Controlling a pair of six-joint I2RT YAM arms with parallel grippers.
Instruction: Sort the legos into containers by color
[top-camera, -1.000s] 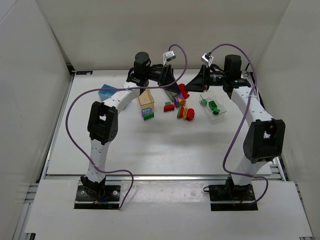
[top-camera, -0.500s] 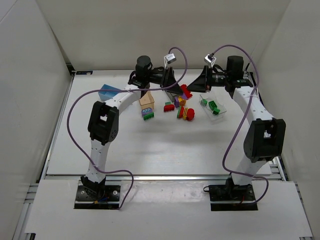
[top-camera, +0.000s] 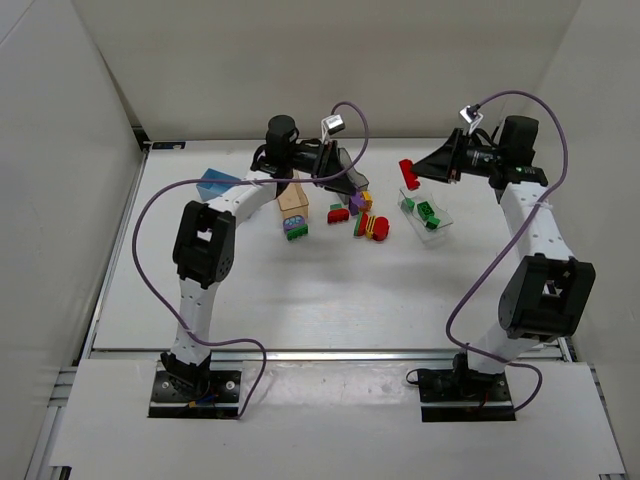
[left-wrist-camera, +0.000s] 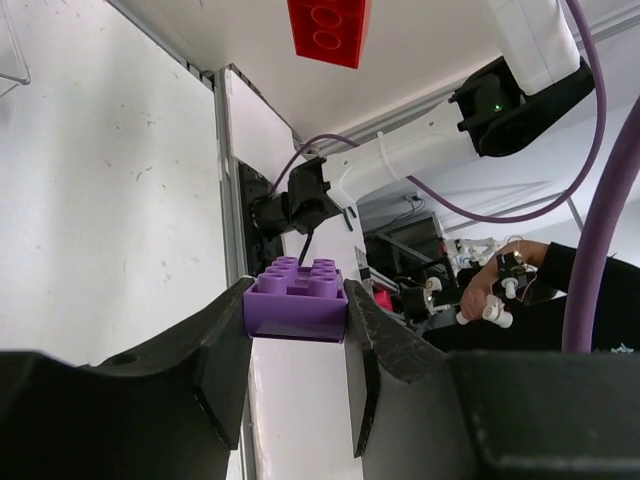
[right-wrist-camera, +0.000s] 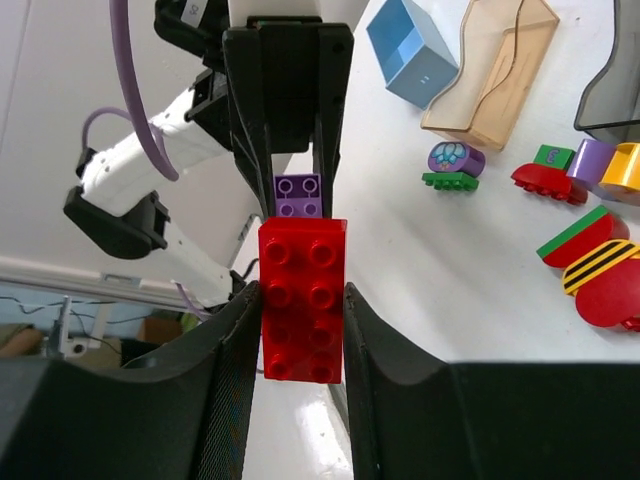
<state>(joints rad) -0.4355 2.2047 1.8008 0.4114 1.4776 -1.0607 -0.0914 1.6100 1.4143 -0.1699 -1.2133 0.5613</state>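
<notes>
Dark grey bin (right-wrist-camera: 610, 95) cut off at edge of right wrist view and mostly hidden behind left tool (left-wrist-camera: 296, 305) from above; contents unreadable. Light blue bin (top-camera: 215, 184) and tan bin (top-camera: 292, 200), far left: contents unclear. Clear bin (top-camera: 441, 226), right: green bricks (top-camera: 428, 212) inside. Left tool clamped on purple brick (left-wrist-camera: 297, 290). Right tool (right-wrist-camera: 300, 330) clamped on red brick (right-wrist-camera: 300, 265), raised just left of clear bin. Loose bricks (top-camera: 365, 225) on counter (top-camera: 300, 290) between tan and clear bins.

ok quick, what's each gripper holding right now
Left gripper: closed on the purple brick.
Right gripper: closed on the red brick.
</notes>
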